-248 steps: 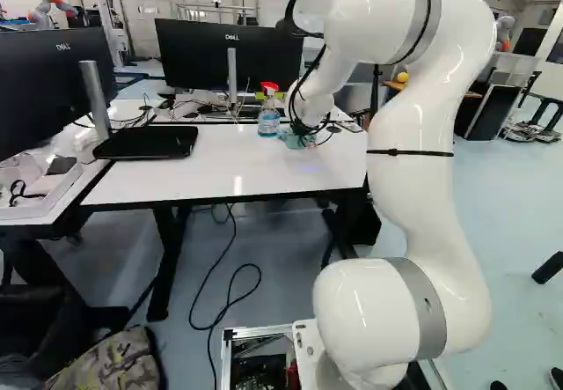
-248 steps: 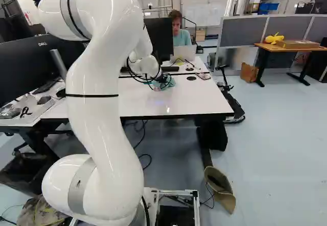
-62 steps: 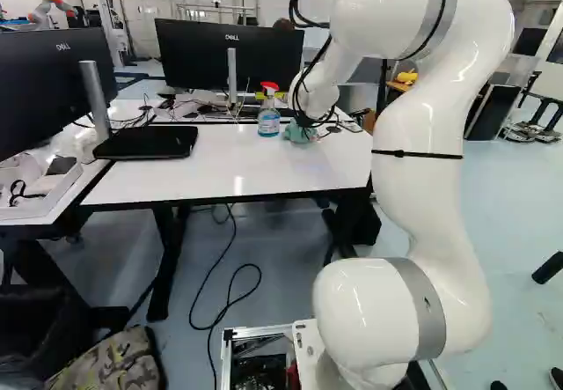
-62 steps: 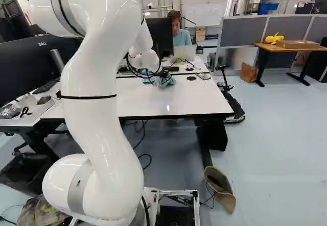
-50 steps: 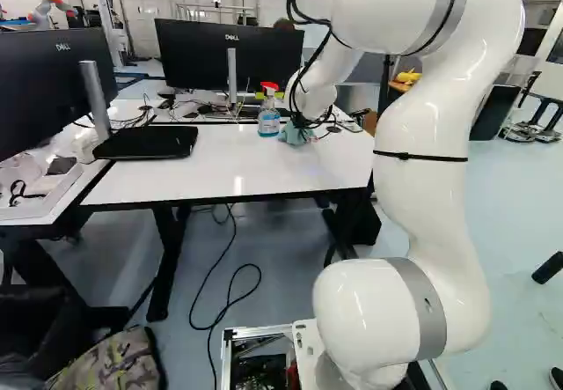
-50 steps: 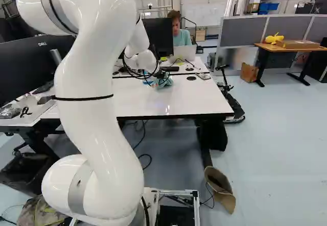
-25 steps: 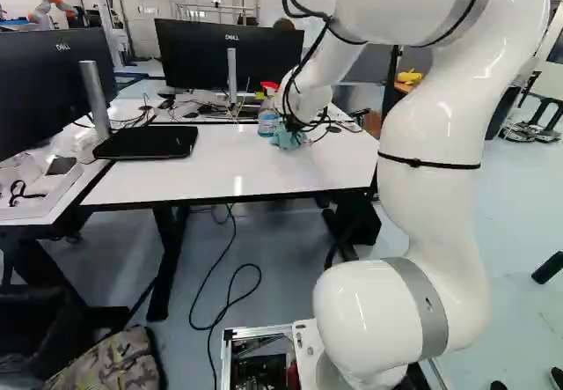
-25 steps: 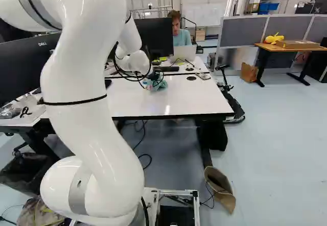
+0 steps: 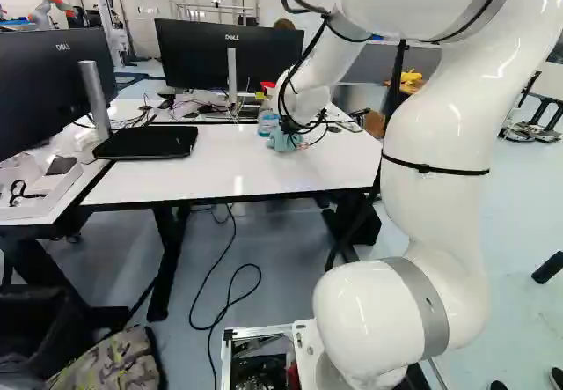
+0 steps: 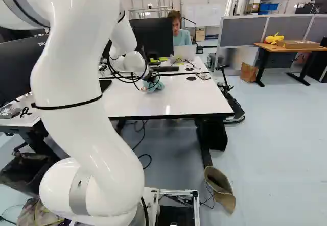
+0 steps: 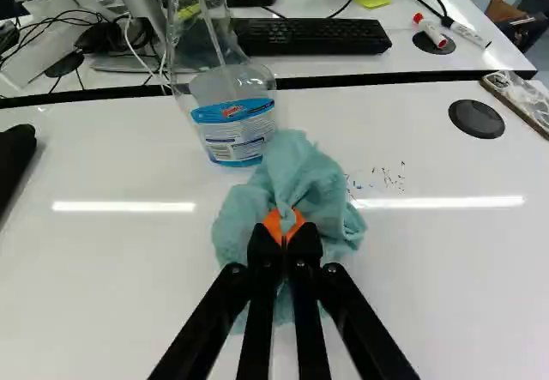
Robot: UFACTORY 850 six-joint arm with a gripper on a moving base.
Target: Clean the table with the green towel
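Note:
The black gripper (image 10: 152, 77), partly hidden by cables in the right base view, is at the white table (image 10: 189, 99) with the green towel (image 10: 156, 85) under it. In the wrist view the gripper (image 11: 285, 230) is shut on the bunched towel (image 11: 309, 178), whose folds rise around the orange pads. The towel lies against the tabletop (image 11: 446, 268). Small dark and blue marks (image 11: 386, 176) show on the table right beside the towel. What lies beneath the cloth is hidden.
A spray bottle (image 11: 232, 114) stands close beyond the towel, perhaps touching it. Farther back are a keyboard (image 11: 309, 37), a black disc (image 11: 476, 118) and a phone (image 11: 519, 101). Monitors (image 9: 229, 55) stand behind and at the left. Another robot (image 9: 51, 10) is far off.
The arm has swung leftward and slightly back toward the base, dragging the held towel across the table, in front of the bottle. The bottle and the base have stayed in place.

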